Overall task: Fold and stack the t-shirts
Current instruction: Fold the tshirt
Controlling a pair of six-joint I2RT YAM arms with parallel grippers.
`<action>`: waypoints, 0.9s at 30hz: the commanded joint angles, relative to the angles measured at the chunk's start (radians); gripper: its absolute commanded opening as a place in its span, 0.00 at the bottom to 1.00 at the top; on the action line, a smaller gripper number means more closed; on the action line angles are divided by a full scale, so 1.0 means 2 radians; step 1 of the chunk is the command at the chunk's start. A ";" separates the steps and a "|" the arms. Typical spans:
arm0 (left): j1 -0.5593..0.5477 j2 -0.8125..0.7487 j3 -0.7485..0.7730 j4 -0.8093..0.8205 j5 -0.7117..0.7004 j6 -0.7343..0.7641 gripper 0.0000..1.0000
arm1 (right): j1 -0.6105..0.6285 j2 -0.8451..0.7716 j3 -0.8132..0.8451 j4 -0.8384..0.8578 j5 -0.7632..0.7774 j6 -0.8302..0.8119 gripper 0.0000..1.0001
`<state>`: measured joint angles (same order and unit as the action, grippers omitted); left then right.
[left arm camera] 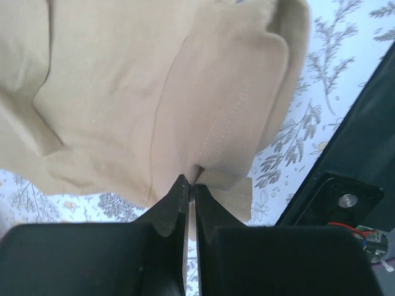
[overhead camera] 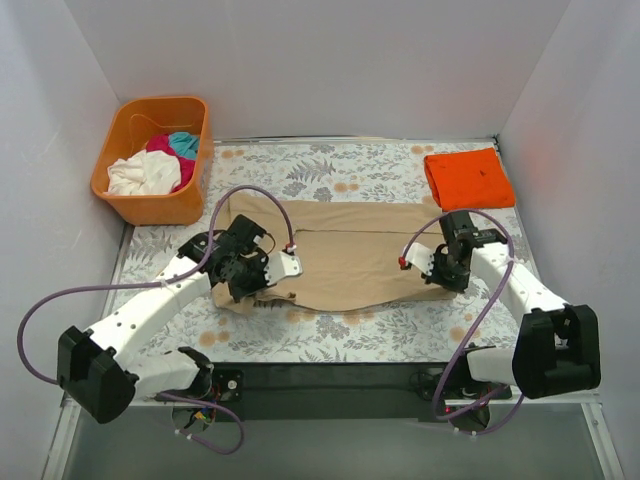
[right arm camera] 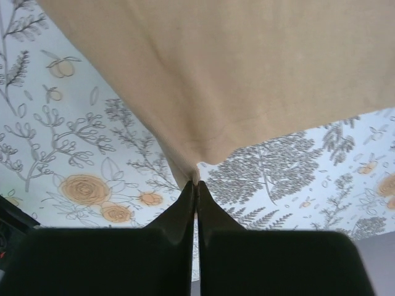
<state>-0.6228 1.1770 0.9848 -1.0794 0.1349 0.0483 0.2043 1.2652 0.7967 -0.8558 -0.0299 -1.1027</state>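
Observation:
A large tan-beige t-shirt (overhead camera: 345, 250) lies spread across the middle of the flowered table. My left gripper (overhead camera: 252, 280) is shut on its near left edge; the left wrist view shows the fingers (left arm camera: 174, 206) pinching a stitched hem of the tan cloth (left arm camera: 123, 92). My right gripper (overhead camera: 452, 272) is shut on the shirt's near right corner; the right wrist view shows the corner of the cloth (right arm camera: 234, 74) pinched at the fingertips (right arm camera: 188, 200). A folded orange t-shirt (overhead camera: 467, 177) lies at the back right. White, magenta and teal shirts (overhead camera: 150, 168) sit in the basket.
An orange plastic basket (overhead camera: 140, 205) stands at the back left corner. White walls close in the table on three sides. The dark front edge of the table (overhead camera: 330, 375) runs between the arm bases. Purple cables loop off both arms.

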 commanded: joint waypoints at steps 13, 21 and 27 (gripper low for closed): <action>0.151 0.106 0.124 0.109 -0.004 0.084 0.00 | -0.044 0.140 0.188 -0.001 -0.023 -0.009 0.01; 0.171 0.186 0.169 0.144 -0.001 0.105 0.00 | -0.047 0.223 0.263 0.015 -0.016 -0.002 0.01; 0.182 0.230 0.195 0.154 0.003 0.118 0.00 | -0.048 0.272 0.295 0.021 -0.015 0.002 0.01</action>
<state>-0.2798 1.6302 1.3300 -0.8047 0.1284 0.2504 0.1135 1.7828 1.3392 -0.8181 -0.0559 -1.0775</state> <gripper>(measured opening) 0.040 0.020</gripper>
